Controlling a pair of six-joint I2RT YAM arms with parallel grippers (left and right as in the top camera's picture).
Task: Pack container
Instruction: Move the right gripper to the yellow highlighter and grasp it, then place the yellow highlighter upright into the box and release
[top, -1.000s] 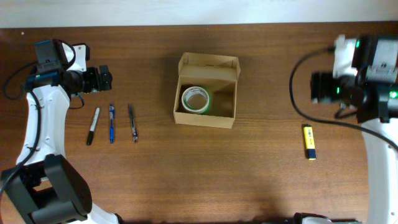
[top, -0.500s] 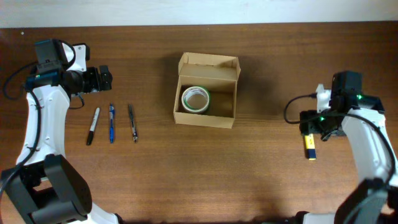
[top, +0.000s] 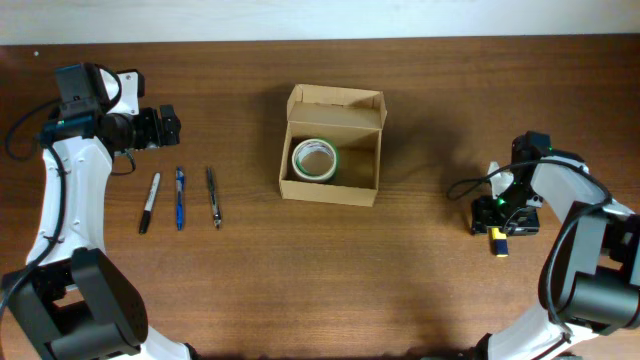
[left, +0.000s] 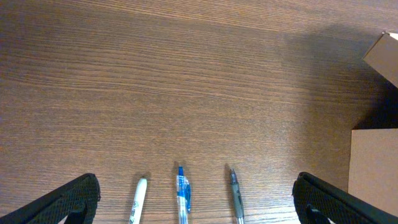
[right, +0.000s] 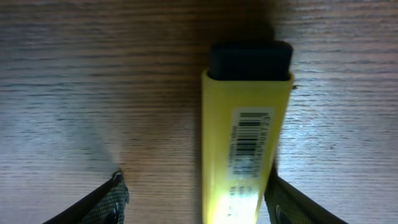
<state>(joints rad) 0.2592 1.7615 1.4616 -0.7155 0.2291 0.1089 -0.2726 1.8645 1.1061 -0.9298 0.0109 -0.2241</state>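
The container (top: 361, 188) is a small tan cardboard box at mid-table with its flap lid open toward the far side; a green-edged tape roll (top: 314, 160) lies inside at the left. Part of the box shows in the left wrist view (left: 375, 180). My right gripper (top: 497, 221) is open and low over a yellow highlighter with a black cap (top: 498, 243). In the right wrist view the highlighter (right: 245, 124) lies between the jaws (right: 196, 190), against the right finger and apart from the left one. My left gripper (top: 166, 127) is open and empty at the far left.
A black-capped marker (top: 149, 203), a blue pen (top: 180, 198) and a grey pen (top: 214, 197) lie side by side left of the box, just in front of the left gripper; they also show in the left wrist view, the blue pen (left: 183, 194) in the middle.
My right arm has swung from the far right edge down to the highlighter, and its gripper now straddles it. The left arm, box and pens have not moved.
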